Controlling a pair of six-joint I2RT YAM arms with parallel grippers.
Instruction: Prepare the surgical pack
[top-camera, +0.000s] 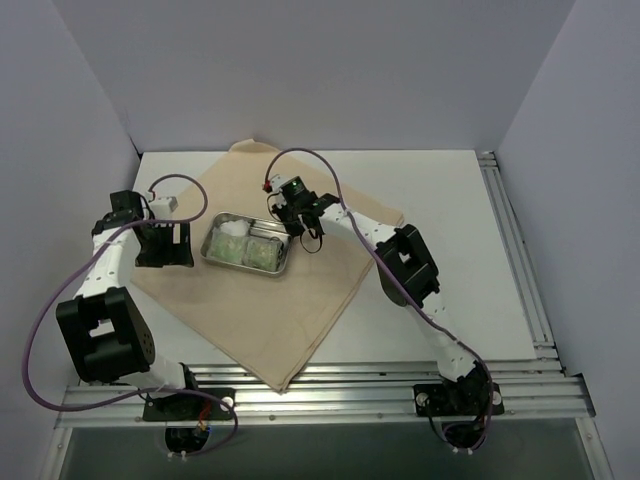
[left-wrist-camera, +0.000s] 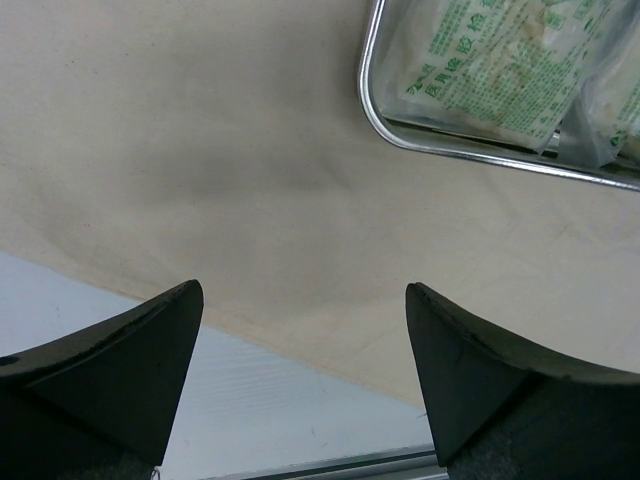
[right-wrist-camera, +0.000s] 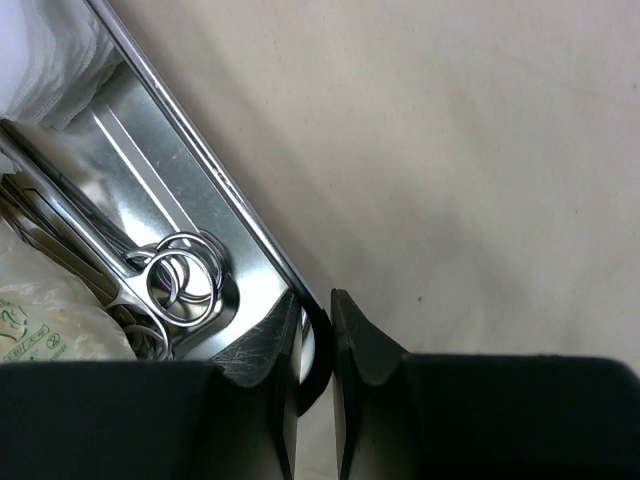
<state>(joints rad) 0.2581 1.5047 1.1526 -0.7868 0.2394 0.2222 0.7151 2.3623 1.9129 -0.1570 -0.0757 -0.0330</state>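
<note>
The tan cloth (top-camera: 290, 310) lies spread flat on the table. The steel tray (top-camera: 205, 255) sits on it, holding white gauze (top-camera: 235, 227) and green packets (top-camera: 262, 253). My right gripper (top-camera: 290, 222) is at the tray's far right corner. In the right wrist view it (right-wrist-camera: 315, 305) is shut on the tray rim (right-wrist-camera: 200, 150), one finger inside and one outside. The forceps rings (right-wrist-camera: 180, 280) lie just inside, next to a green packet. My left gripper (top-camera: 180, 245) is open and empty, left of the tray. In its wrist view it (left-wrist-camera: 305, 310) hovers over the cloth edge (left-wrist-camera: 250, 150), with the tray rim (left-wrist-camera: 372, 110) and packets (left-wrist-camera: 490, 70) ahead.
The white table (top-camera: 450, 200) shows round the cloth, with grey walls on three sides. Aluminium rails (top-camera: 520, 260) run along the right and near edges. The cloth edge lies under my left gripper.
</note>
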